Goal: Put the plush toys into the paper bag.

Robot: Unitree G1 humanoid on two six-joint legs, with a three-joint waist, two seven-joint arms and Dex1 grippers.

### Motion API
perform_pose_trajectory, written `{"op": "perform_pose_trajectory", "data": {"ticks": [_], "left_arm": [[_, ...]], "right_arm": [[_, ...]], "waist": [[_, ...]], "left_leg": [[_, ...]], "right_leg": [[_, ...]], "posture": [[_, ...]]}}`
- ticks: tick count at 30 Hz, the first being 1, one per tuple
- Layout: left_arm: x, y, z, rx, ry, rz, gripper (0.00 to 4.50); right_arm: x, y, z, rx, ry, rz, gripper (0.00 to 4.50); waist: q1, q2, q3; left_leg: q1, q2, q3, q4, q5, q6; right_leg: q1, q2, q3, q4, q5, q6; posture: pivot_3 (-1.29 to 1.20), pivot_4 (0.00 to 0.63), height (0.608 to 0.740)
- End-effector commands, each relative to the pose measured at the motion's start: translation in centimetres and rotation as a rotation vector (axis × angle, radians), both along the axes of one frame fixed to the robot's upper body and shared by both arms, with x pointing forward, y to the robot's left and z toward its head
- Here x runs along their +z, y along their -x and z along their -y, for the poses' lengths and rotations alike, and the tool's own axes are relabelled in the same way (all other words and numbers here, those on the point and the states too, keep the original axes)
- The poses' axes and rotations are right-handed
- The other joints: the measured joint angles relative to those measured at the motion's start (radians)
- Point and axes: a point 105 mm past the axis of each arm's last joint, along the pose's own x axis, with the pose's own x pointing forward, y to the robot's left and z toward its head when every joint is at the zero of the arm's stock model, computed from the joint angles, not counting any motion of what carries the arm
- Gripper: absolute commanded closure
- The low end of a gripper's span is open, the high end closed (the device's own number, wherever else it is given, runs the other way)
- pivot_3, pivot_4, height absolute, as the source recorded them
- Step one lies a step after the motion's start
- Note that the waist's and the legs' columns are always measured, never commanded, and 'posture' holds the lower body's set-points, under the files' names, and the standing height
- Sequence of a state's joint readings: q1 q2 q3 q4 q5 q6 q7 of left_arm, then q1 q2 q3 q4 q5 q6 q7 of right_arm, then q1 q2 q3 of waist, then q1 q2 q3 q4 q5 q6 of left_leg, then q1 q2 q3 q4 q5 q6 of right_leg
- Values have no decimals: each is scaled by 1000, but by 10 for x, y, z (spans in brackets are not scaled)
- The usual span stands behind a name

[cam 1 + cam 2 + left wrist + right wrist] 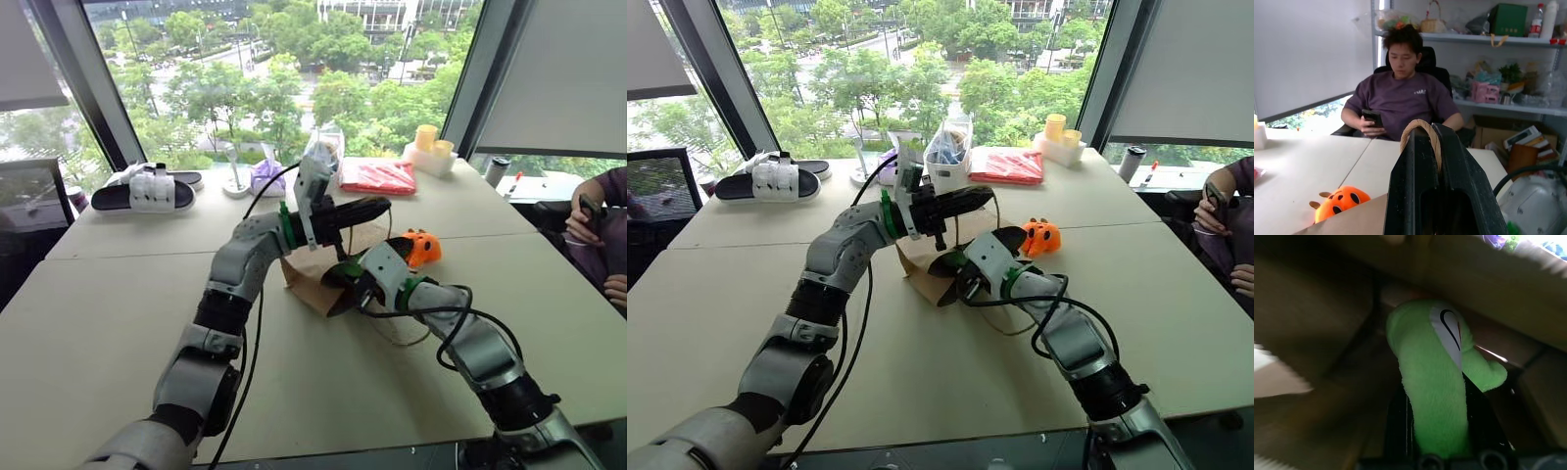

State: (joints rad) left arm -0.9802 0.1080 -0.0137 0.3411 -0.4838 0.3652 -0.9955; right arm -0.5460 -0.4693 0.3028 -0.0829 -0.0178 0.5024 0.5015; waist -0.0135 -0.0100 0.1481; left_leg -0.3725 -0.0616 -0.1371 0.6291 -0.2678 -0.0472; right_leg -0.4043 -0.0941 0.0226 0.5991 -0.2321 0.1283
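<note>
The brown paper bag [306,281] lies on the table with its mouth lifted. My left gripper [377,209] is shut on the bag's tan cord handle [1421,124], which loops over its black fingers. My right gripper [338,286] is shut on the green plush toy [1432,382] and pokes into the bag's mouth; brown paper [1312,308] surrounds the toy on all sides. The orange pumpkin plush toy [421,247] sits on the table just behind the bag, to the right of both grippers, free of them.
At the table's far side lie black-and-white sandals [147,191], a purple pouch [266,176], a clear plastic bag [323,152], a red packet [377,176] and yellow cups [429,147]. A person [602,230] sits at the right edge with a phone.
</note>
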Motion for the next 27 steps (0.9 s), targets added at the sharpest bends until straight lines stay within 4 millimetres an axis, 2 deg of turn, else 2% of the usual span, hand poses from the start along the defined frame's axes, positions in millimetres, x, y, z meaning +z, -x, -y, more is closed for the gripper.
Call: {"op": "perform_pose_trajectory", "data": {"ticks": [1, 2, 5, 9, 12, 16, 20, 22, 24, 27], "left_arm": [[10, 3, 0, 18, 15, 47, 4500], [9, 2, 0, 24, 8, 51, 4500], [7, -3, -3, 53, -2, 45, 4500], [2, -11, -4, 97, -26, 39, 4500], [-2, -14, -2, 110, -47, 44, 4500], [-9, -18, -2, 122, -73, 41, 4500], [-10, -19, -4, 124, -78, 40, 4500], [-10, -20, -5, 126, -75, 34, 4500], [-10, -19, -4, 127, -75, 34, 4500], [-11, -17, -3, 127, -73, 35, 4500]], "right_arm": [[12, -8, -9, 22, 6, 69, 4483], [12, -9, -10, 22, 6, 75, 3669], [15, -9, -9, 14, -11, 92, 2269], [28, 3, -2, 13, -71, 134, 73], [41, 24, 2, 58, -170, 130, 27], [69, 75, 23, 117, -402, 61, 27], [92, 88, 54, 58, -611, 30, 27], [105, 76, 80, -40, -735, 86, 27], [108, 64, 101, -128, -791, 116, 27], [87, 3, 136, -443, -747, 155, 27]], "waist": [[0, 0, 0], [0, 0, 0], [-2, 0, 0], [0, 0, 0], [1, 0, 0], [4, 0, 0], [2, 0, 0], [1, 0, 0], [1, 0, 0], [-7, 0, 0]], "left_leg": [[0, 0, 0, 0, 0, 0], [0, 0, 0, 0, 0, 0], [0, 0, 0, 0, 0, 0], [0, 0, 0, 0, 0, 0], [0, 0, 0, 0, 0, 0], [-1, 0, -2, 0, 0, 0], [0, 0, -1, 1, -4, 7], [2, 0, -1, 1, -4, 7], [3, 0, -1, 1, -4, 7], [4, 0, 0, 1, -4, 7]], "right_leg": [[0, 0, 0, 0, 0, 0], [0, 0, 0, 0, 0, 0], [0, 0, 0, 0, 0, 0], [-1, 0, 0, 0, 0, 0], [-1, 0, 0, 0, 0, 0], [0, 0, 0, 0, 0, 0], [1, 0, 0, 0, 1, 0], [3, 1, 0, 1, 1, 0], [4, 1, 0, 1, 1, -1], [4, 1, 0, 1, 1, -1]], "posture": [[0, 150, 740], [0, 150, 740], [0, 150, 740], [0, 150, 740], [0, 150, 740], [0, 150, 740], [0, 150, 740], [0, 150, 740], [0, 150, 740], [0, 150, 740]]}}
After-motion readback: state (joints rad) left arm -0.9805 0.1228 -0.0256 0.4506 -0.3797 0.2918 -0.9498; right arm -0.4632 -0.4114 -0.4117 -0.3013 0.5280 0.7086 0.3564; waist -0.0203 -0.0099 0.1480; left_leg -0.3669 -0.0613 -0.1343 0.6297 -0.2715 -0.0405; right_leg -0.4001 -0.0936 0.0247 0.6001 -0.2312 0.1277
